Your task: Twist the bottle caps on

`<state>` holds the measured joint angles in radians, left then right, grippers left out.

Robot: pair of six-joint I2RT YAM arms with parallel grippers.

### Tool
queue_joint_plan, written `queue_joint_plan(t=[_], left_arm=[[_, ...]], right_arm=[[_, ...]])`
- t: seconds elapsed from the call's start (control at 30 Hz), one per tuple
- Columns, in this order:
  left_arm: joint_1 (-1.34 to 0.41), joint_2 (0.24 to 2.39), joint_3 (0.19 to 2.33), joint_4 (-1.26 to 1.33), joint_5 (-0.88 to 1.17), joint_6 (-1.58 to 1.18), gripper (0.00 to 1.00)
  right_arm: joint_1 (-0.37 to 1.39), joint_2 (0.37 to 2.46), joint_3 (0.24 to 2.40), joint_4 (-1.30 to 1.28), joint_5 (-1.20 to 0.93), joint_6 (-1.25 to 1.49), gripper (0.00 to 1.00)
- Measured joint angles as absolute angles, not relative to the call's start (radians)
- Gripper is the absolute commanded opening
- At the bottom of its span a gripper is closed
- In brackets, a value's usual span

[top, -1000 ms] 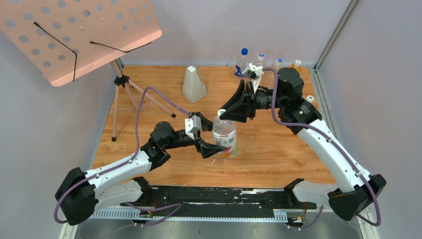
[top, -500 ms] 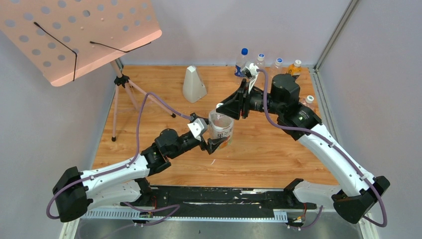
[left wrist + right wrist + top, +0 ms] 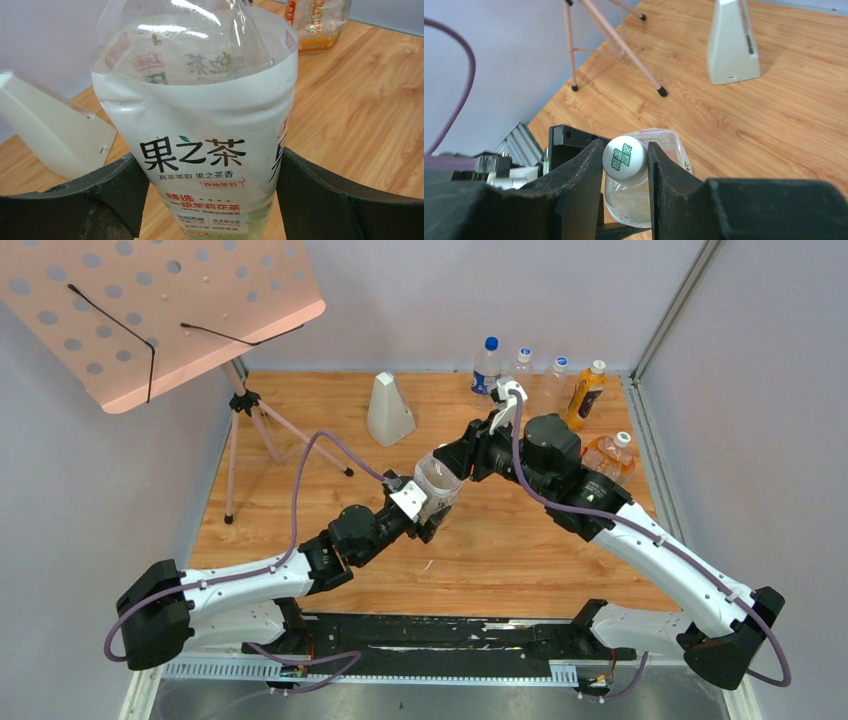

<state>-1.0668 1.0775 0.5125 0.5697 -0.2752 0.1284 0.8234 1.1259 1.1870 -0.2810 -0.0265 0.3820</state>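
Left gripper [image 3: 212, 192] clamped across the labelled belly of the larger bottle [image 3: 200, 125], one jaw each side; bottle tilted, neck leaning away from it. Right gripper [image 3: 625, 167] closed on the white cap [image 3: 624, 156], which sits on the bottle's mouth squarely between its jaws. Bottle's long axis runs down below the right fingertips, across the way that wrist points. Twisting looks to be its job, with the left bracing.
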Motion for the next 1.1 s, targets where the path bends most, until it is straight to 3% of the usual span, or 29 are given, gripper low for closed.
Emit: queue_joint_plan(t=[0.27,0.6,0.73,0.9,1.1], left_arm=[[-1.083,1.114,0.499,0.637,-0.335,0.129,0.01],[-1.093,1.098,0.485,0.674,-0.382,0.098,0.0],[-1.092,1.073,0.514,0.604,-0.419,0.068,0.0],[-1.03,1.01,0.561,0.446,-0.34,0.013,0.0],[-0.886,0.918,0.568,0.303,-0.072,-0.023,0.0]], right_arm=[[0.857,1.11,1.142,-0.237,0.126,0.465,0.24],[0.871,1.106,1.135,-0.252,0.137,0.535,0.71],[0.874,1.095,1.138,-0.317,0.133,0.533,0.82],[0.847,1.078,1.193,-0.423,0.081,0.456,0.85],[0.664,1.013,1.28,-0.466,-0.236,0.321,0.82]])
